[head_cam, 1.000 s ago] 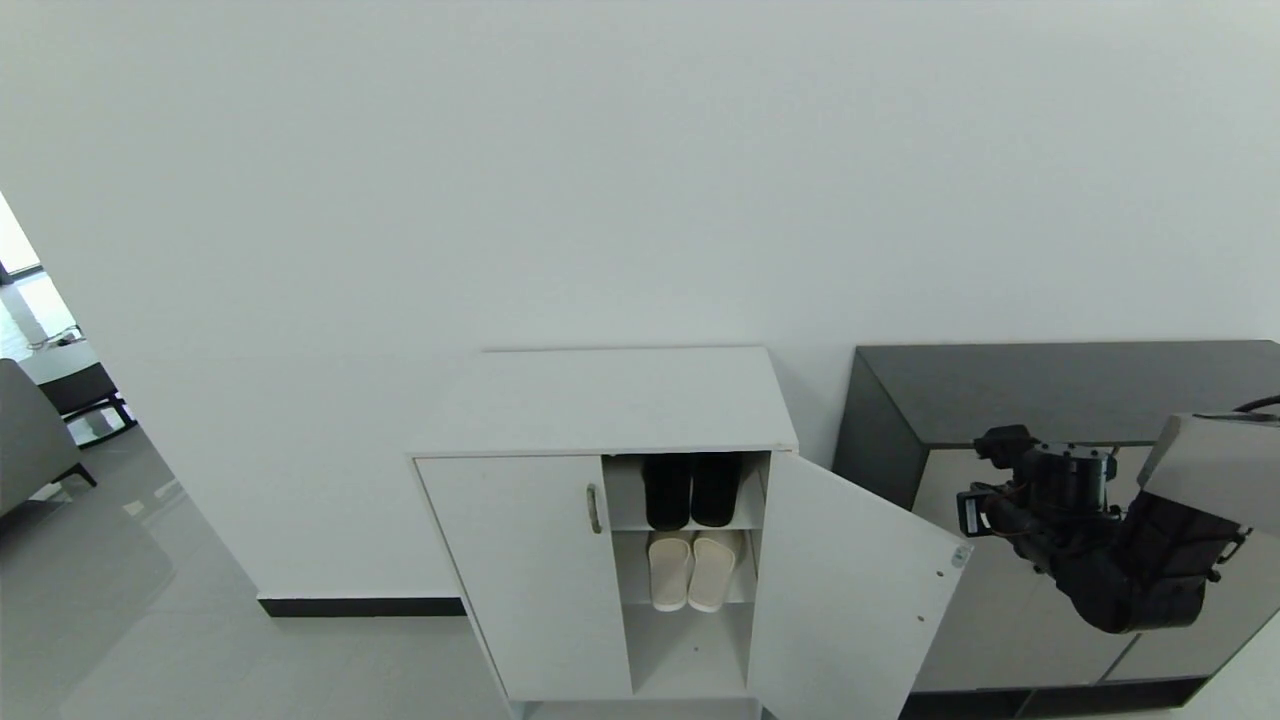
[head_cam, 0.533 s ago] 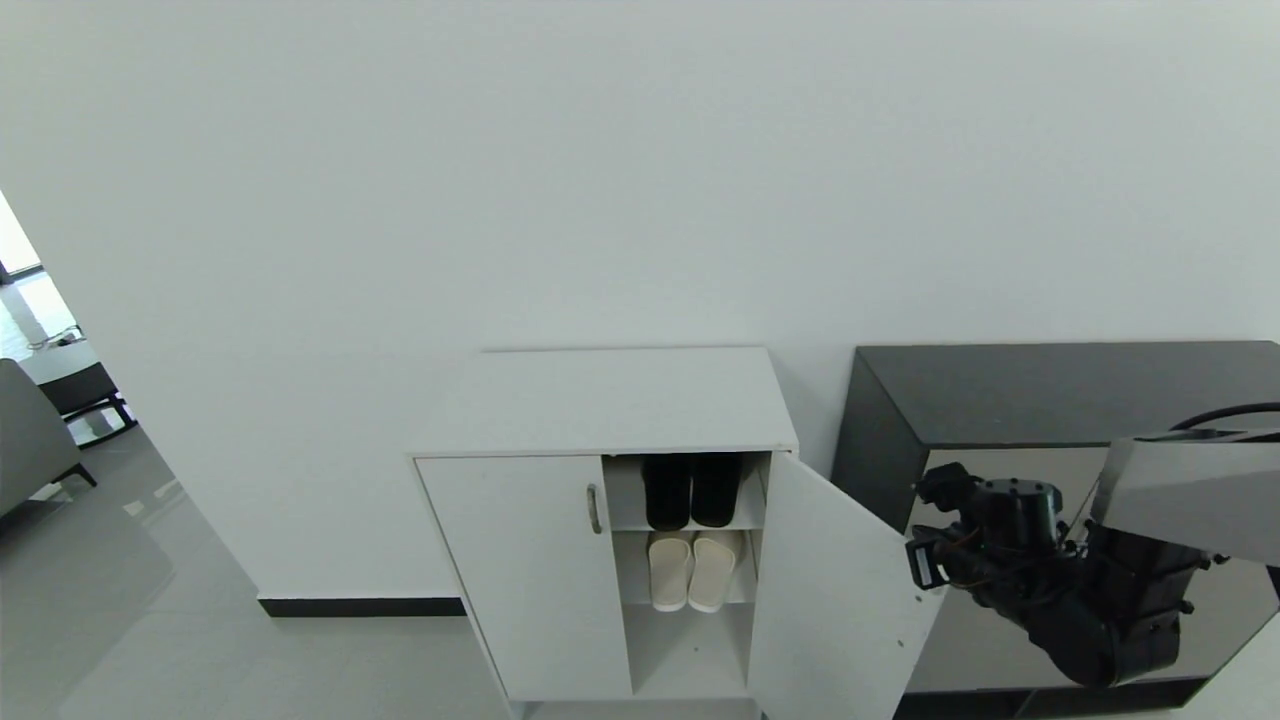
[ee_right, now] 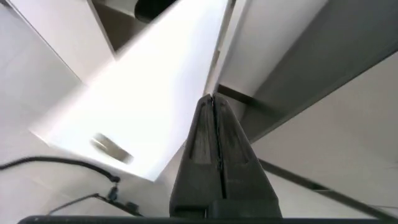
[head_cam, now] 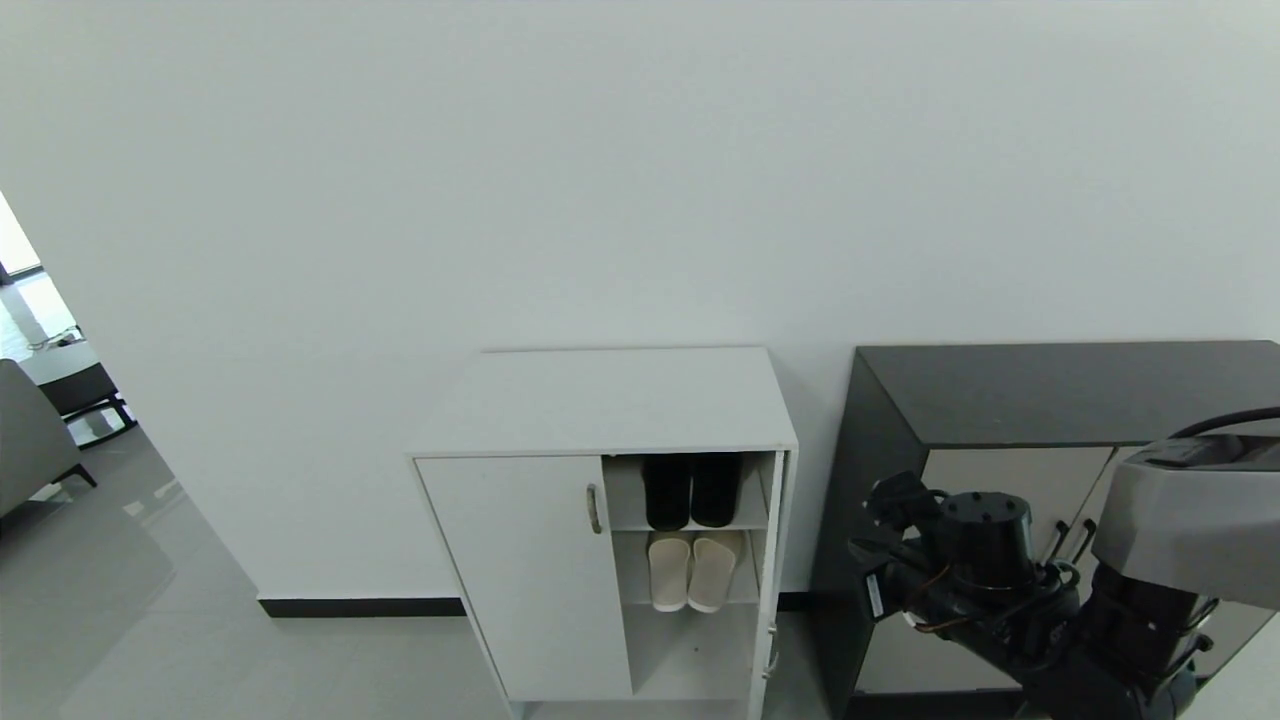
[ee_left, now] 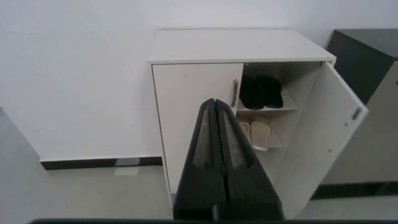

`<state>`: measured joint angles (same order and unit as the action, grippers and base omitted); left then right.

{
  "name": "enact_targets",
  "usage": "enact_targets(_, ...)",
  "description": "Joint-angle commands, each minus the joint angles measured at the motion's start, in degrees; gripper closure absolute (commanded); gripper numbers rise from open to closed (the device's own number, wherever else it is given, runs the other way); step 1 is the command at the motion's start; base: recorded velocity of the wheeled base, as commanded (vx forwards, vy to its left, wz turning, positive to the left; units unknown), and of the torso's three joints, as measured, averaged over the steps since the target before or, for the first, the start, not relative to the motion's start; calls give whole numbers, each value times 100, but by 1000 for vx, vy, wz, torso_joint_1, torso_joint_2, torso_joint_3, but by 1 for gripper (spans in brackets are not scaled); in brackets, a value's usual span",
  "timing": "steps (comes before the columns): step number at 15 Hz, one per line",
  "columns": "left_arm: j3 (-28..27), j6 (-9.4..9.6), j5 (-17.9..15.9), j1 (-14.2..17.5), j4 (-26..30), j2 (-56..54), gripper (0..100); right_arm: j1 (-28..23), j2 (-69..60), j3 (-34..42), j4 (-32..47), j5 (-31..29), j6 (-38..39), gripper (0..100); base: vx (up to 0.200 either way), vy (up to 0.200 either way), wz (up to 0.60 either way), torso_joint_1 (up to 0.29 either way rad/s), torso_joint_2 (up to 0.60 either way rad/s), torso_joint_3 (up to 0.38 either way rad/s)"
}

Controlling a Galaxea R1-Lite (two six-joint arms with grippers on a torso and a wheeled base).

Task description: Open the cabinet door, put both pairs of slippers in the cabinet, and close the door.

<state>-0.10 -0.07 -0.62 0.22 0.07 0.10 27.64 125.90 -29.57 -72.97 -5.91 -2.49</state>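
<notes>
The white cabinet (head_cam: 610, 400) has its left door shut and its right door (head_cam: 776, 560) standing out edge-on toward me. On the upper shelf sits a black pair of slippers (head_cam: 692, 490), with a beige pair (head_cam: 696, 570) on the shelf below. My right gripper (head_cam: 868, 548) is just right of the door's outer face, fingers shut and empty. In the right wrist view the right gripper (ee_right: 212, 101) is clear of the white door (ee_right: 143, 106), with the handle (ee_right: 112, 147) well off to the left. My left gripper (ee_left: 216, 102) is shut and empty, held back facing the cabinet (ee_left: 236, 46).
A dark sideboard (head_cam: 1000, 390) with mirrored fronts stands right beside the cabinet, leaving a narrow gap; my right arm is in front of the sideboard. Grey floor (head_cam: 200, 650) lies open to the left, with a chair (head_cam: 30, 440) at the far left edge.
The right arm has swept left, and the right door has swung from wide open to edge-on. The slippers and the left door stay put.
</notes>
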Motion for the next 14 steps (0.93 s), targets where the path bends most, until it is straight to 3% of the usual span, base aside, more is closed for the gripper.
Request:
enact_targets(1, 1, -1, 1, -4, 1, 8, 100, 58, -13, -40, -77, 2, 73, 100, 0, 0, 0, 0, 0, 0)
enact_targets(7, 1, -1, 1, -4, 1, -1, 100, 462, 584, -48, -912, 2, 257, 100, 0, 0, 0, 0, 0, 0)
enact_targets(14, 1, -1, 1, -4, 1, -1, 100, 541, 707, -40, -973, -6, 257, 100, 0, 0, 0, 0, 0, 0)
